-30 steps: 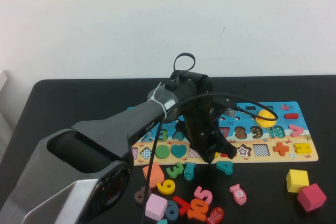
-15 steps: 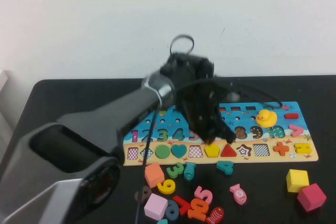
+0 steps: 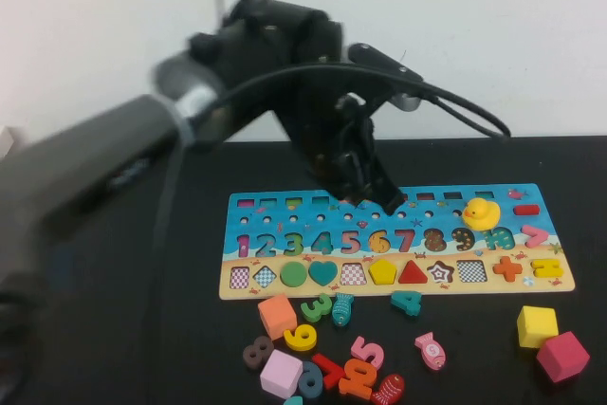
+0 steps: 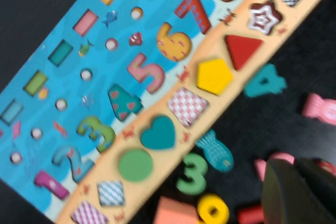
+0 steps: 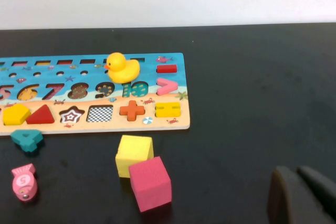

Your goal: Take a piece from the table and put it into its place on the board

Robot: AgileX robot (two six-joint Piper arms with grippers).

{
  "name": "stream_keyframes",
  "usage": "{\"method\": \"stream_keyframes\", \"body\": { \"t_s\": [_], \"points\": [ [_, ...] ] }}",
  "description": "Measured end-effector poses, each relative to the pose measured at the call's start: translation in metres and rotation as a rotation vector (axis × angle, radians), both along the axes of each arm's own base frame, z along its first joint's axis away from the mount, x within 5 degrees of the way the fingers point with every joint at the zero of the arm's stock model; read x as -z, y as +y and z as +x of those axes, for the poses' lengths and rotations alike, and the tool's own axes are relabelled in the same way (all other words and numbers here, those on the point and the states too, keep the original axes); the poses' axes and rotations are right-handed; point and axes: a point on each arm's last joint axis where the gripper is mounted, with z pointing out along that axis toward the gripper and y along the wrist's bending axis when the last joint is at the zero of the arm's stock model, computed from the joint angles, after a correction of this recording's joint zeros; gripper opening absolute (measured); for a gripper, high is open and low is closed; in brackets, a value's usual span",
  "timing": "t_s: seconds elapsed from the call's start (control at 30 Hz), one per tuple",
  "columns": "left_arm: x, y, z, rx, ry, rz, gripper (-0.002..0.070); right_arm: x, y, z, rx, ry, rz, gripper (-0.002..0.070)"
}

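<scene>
The yellow pentagon piece (image 3: 382, 272) lies flat in its slot on the tan strip of the board (image 3: 285, 211), between a checkered square and a red triangle. It also shows in the left wrist view (image 4: 214, 75) and the right wrist view (image 5: 16, 114). My left gripper (image 3: 384, 201) hangs raised above the board's far blue part, shut and empty; its tips show in the left wrist view (image 4: 294, 163). My right gripper (image 5: 296, 170) is shut and empty over the bare black table (image 5: 262, 103), to the right of the board, out of the high view.
A yellow duck (image 3: 481, 212) sits on the board's right part. A yellow cube (image 3: 537, 325) and a pink cube (image 3: 562, 356) lie at the front right. Loose numbers, fish and blocks, among them a yellow 6 (image 3: 300, 337) and a teal 4 (image 3: 406, 302), lie before the board.
My left arm has risen and drawn back from the pentagon's slot toward the board's far side. The pentagon stays in the slot, uncovered.
</scene>
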Motion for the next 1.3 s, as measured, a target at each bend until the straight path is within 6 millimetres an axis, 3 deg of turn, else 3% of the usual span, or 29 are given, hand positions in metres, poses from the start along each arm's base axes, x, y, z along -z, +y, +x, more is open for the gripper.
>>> {"method": "stream_keyframes", "body": {
  "t_s": [0.17,0.33,0.6,0.77,1.0,1.17,1.3],
  "points": [
    [-0.030,0.033,-0.049,-0.023,-0.060,-0.106,-0.0001,0.000,0.000,0.000,0.000,0.000,0.000,0.0019],
    [-0.046,0.073,-0.105,-0.048,-0.142,-0.196,-0.0001,0.000,0.000,0.000,0.000,0.000,0.000,0.0019],
    [-0.036,0.132,-0.182,-0.110,-0.264,-0.322,-0.0001,0.000,0.000,0.000,0.000,0.000,0.000,0.0019],
    [-0.020,0.162,-0.224,-0.121,-0.248,-0.339,-0.0001,0.000,0.000,0.000,0.000,0.000,0.000,0.0019],
    [-0.022,0.196,-0.262,-0.103,-0.303,-0.283,-0.0001,0.000,0.000,0.000,0.000,0.000,0.000,0.0019],
    [-0.020,0.218,-0.277,-0.232,-0.285,-0.234,-0.0001,0.000,0.000,0.000,0.000,0.000,0.000,0.0019],
    [-0.005,0.232,-0.283,-0.338,-0.314,-0.234,-0.0001,0.000,0.000,0.000,0.000,0.000,0.000,0.0019]
  ]
}}
